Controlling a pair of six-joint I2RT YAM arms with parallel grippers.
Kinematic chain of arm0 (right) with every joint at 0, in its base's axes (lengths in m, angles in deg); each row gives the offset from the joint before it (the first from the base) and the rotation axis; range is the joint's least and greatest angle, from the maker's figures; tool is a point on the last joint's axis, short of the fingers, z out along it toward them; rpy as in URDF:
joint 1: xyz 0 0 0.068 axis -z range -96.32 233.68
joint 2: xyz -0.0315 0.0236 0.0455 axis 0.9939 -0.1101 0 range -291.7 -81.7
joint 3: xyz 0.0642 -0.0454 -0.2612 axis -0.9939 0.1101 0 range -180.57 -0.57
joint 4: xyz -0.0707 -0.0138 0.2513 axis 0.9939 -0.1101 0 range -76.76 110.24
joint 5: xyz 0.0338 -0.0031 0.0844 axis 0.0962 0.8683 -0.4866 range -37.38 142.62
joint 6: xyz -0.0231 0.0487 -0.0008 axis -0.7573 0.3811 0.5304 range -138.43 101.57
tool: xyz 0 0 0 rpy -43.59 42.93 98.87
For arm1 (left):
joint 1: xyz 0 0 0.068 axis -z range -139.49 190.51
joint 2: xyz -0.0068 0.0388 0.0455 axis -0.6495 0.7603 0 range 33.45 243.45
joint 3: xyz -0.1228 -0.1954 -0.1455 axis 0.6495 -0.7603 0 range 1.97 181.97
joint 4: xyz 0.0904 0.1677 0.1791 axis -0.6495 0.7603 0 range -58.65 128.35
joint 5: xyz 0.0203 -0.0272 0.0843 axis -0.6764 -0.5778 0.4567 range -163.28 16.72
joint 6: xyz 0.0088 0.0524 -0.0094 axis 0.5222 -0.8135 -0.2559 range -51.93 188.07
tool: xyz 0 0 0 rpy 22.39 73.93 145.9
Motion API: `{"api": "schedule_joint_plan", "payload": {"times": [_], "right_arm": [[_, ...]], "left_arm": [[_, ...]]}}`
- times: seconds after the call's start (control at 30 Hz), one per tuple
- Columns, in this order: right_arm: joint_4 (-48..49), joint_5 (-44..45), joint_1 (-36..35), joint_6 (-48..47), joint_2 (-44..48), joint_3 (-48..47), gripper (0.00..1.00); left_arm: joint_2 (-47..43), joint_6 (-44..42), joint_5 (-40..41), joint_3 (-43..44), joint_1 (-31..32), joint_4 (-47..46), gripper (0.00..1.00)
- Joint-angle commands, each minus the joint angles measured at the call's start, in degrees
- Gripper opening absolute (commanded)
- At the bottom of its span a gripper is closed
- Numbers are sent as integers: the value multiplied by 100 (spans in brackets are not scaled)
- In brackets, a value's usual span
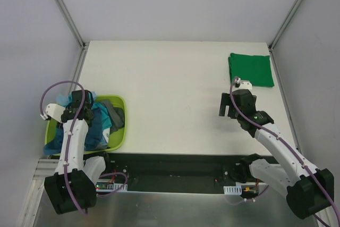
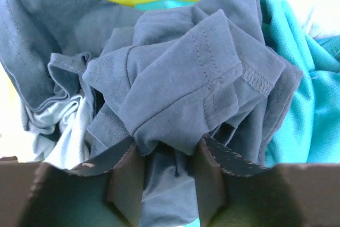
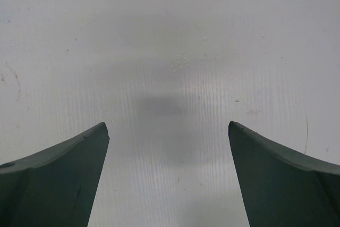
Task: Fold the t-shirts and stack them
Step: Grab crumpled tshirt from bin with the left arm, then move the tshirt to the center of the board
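The left gripper (image 2: pixel 167 150) is sitting down in the lime-green basket (image 1: pixel 121 128) at the table's (image 1: pixel 170 89) left edge. Its fingers (image 2: pixel 125 176) are pinching a bunched fold of the dark teal-blue t-shirt (image 2: pixel 186 89), which is lying crumpled beside a light turquoise t-shirt (image 2: pixel 311 99). The right gripper (image 3: pixel 169 128) is hovering spread wide, holding nothing, over bare table near the folded green t-shirt (image 1: pixel 251 69) at the far right corner.

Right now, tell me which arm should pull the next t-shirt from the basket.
Left. The left hand is down in the basket, pinching the dark teal-blue t-shirt. The right hand hangs open over bare table, near the folded green t-shirt.
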Motion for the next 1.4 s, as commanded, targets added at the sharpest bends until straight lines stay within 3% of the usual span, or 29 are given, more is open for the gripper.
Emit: {"api": "schedule_joint_plan", "payload": {"times": [0.0,0.07,0.27,0.5,0.63,0.77,0.9,0.97,1.03,1.1,1.2,1.3,1.37], "right_arm": [[27,-8,0,-86,-91,-315,96],[0,44,8,-77,-108,-324,96],[-26,18,0,-94,-12,-324,96],[-35,9,0,-112,295,-263,96],[-18,115,8,-59,559,-201,96],[-9,308,17,2,814,-140,96],[0,466,17,72,1139,-78,96],[9,545,26,99,1280,-43,96],[35,651,35,160,1385,-8,96],[53,756,52,204,1482,27,96],[88,844,70,222,1588,89,96],[97,958,88,231,1641,133,96],[44,1029,105,248,1693,124,96]], "left_arm": [[71,-44,36,-39,-41,7,22],[-61,-88,9,-39,-32,16,0],[-1088,-333,-17,425,-41,24,0],[-1933,-975,-684,2111,-41,-142,0],[-1531,-1818,-2131,3122,-41,-782,0],[-573,-2372,-4336,4195,-41,-1319,0],[332,-2374,-6535,4767,125,-2091,0],[684,-2618,-6724,5004,746,-2497,0],[1001,-3162,-6530,5312,1930,-2708,0],[1457,-3349,-6993,5698,2610,-2971,0],[2432,-3262,-8118,6724,3410,-3095,0],[3346,-3323,-8524,7921,4219,-3104,0],[3699,-3331,-8639,8449,4440,-3113,0]]}}
